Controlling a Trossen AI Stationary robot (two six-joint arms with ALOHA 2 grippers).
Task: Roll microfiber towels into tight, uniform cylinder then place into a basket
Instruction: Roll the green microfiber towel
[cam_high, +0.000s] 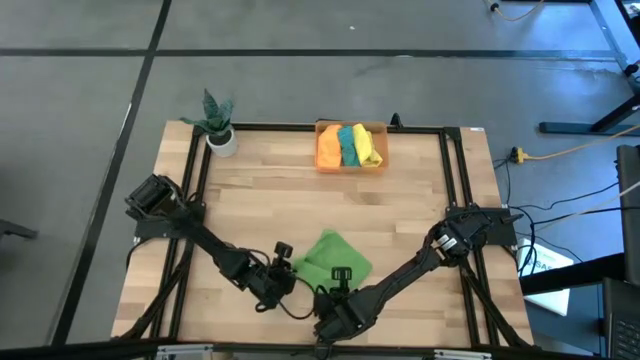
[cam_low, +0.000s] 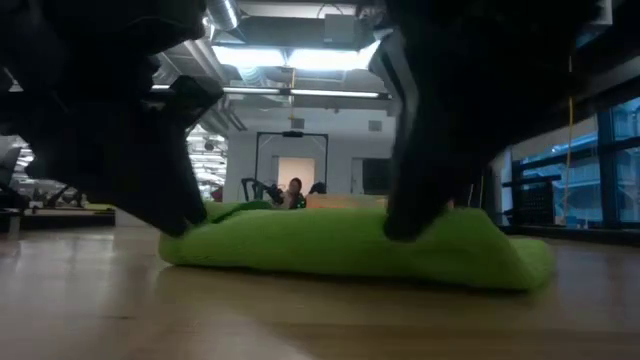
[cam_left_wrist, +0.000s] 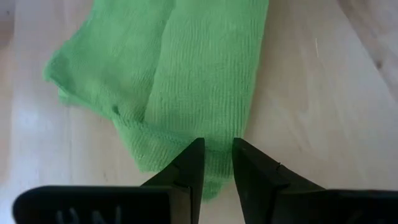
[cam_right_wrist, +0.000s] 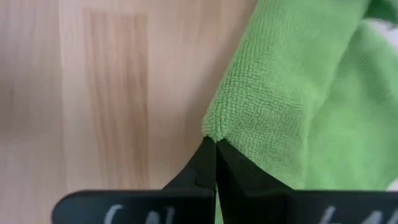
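- the green towel (cam_high: 333, 258) lies near the front middle of the table (cam_high: 400, 215), between the two grippers.
- the left gripper (cam_left_wrist: 216, 163) sits at the towel's left edge, its fingers (cam_left_wrist: 189, 168) a little apart with a fold of cloth between them.
- the right gripper (cam_right_wrist: 214, 155) is at the towel's near corner, its fingers pressed together and pinching that corner.
- the towel is loosely folded over itself, rumpled, with overlapping layers.
- the orange basket (cam_high: 351, 164) stands at the back edge of the table, well apart, holding an orange towel (cam_high: 329, 146), a teal towel (cam_high: 349, 146) and a yellow towel (cam_high: 368, 146) side by side.
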